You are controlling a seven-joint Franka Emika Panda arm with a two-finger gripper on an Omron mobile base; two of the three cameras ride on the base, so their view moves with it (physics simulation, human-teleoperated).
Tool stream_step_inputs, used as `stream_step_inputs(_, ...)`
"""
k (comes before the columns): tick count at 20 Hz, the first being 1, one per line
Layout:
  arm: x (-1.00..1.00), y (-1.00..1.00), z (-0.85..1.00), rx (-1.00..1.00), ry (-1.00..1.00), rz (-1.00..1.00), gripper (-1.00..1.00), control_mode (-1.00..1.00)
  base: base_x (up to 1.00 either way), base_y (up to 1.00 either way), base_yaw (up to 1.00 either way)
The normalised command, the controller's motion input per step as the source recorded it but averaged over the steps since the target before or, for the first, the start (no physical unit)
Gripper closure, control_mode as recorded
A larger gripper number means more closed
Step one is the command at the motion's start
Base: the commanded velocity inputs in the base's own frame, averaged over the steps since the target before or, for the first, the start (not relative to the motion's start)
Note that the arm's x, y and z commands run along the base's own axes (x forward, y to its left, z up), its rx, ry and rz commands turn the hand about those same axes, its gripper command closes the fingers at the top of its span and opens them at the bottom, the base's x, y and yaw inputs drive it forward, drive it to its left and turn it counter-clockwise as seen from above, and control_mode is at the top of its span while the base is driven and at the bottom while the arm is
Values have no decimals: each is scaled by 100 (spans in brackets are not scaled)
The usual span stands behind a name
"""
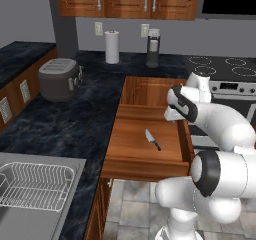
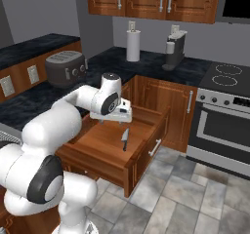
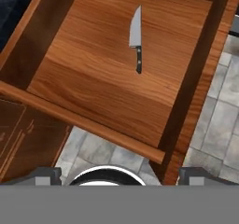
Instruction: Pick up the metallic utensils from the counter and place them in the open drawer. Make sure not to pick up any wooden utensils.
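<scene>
Reddish-brown wood forms the open drawer (image 1: 120, 156), pulled out from under the counter (image 1: 70, 119), with 1 knife (image 1: 152, 139) lying flat on its bottom, silver blade and dark handle. Above it hangs the gripper (image 2: 119, 117), released and holding nothing. Farther back stand a toaster (image 1: 59, 78) and paper towel roll (image 1: 112, 47).

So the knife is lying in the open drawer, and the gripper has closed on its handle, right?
Not quite. The knife does lie on the bottom of the open drawer, but the gripper is open and holds nothing, poised above the drawer and apart from the knife. The hand view shows the knife lying free.
</scene>
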Motion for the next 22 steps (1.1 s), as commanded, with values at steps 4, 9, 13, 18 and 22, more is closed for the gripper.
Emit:
stream_step_inputs(4, -4, 9, 7, 0, 19, 0, -100, -100, 0, 0, 0)
stream_step_inputs(9, -20, 3, 0, 0, 4, 0, -100, 100, -59, 3, 0)
stream_step_inputs(13, 0, 0, 0, 0, 0, 0, -100, 100, -100, 3, 0)
stream_step_inputs(18, 0, 0, 0, 0, 0, 0, -100, 100, -100, 9, 0)
stream_step_inputs(22, 0, 0, 0, 0, 0, 0, -100, 100, -100, 16, 0)
